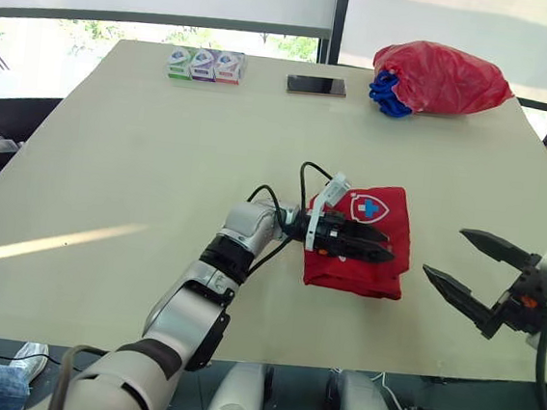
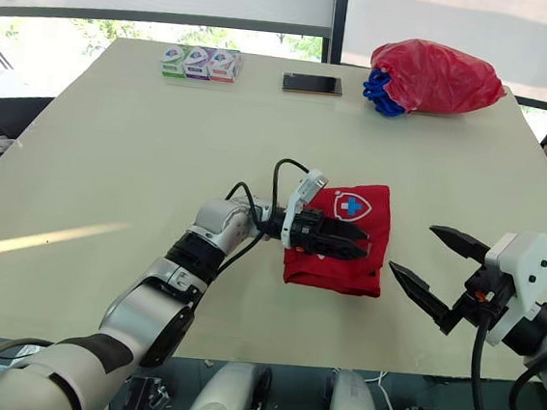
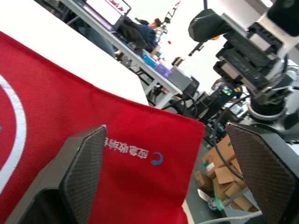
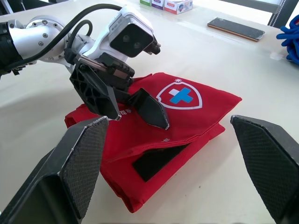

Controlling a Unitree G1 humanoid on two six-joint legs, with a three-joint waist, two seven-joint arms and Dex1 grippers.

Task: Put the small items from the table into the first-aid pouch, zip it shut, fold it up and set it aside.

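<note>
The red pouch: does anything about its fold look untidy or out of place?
Yes. The red pouch is folded unevenly: its top layer sits askew on the lower one, and a black strip shows uncovered in the gap at one edge. The open left claw rests on the top layer.

Bare table around the pouch, one side taken

The left gripper (image 1: 388, 248) reaches over the folded red pouch (image 1: 374, 273) from the robot's left with its fingers spread, blocking that side. The right gripper (image 1: 445, 253), fingers wide apart, hangs near the pouch's right edge with bare table (image 1: 143, 154) between. Small boxes (image 1: 206, 65), a phone (image 1: 316, 85) and a red bag (image 1: 441, 78) line the far edge, well apart.
</note>
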